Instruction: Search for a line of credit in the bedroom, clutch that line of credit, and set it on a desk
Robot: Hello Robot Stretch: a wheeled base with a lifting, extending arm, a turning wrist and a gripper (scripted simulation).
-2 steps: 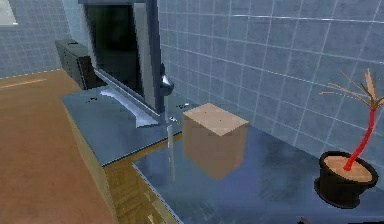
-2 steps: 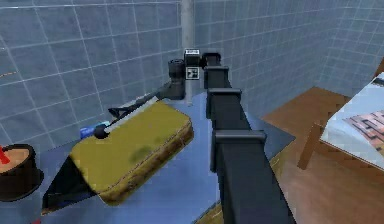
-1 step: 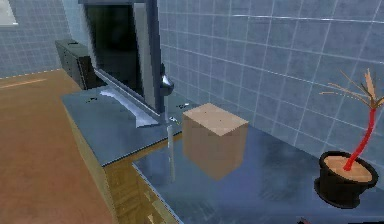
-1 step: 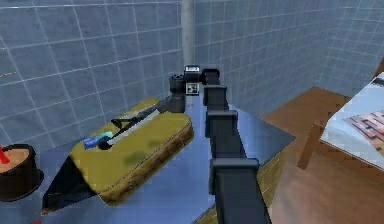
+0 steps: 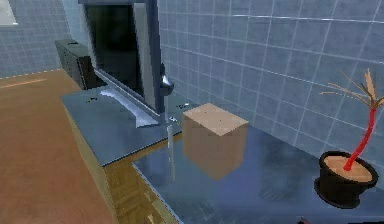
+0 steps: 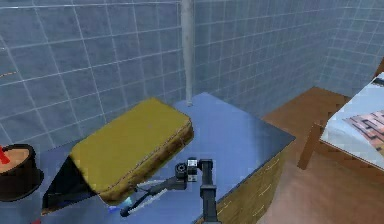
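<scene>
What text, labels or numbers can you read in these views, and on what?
None can be read.
Brown box: plain faces, no label.
Dark screen: blank.
White squares beside the claw: black marks, not letters.
Patterned sheet at the arm side view's right: too small to read.

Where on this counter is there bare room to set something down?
Bare counter lies between the yellow case and the counter's right edge in the arm side view. Another strip runs between box and plant pot. It is crowded around case, plant pot and gripper.
</scene>
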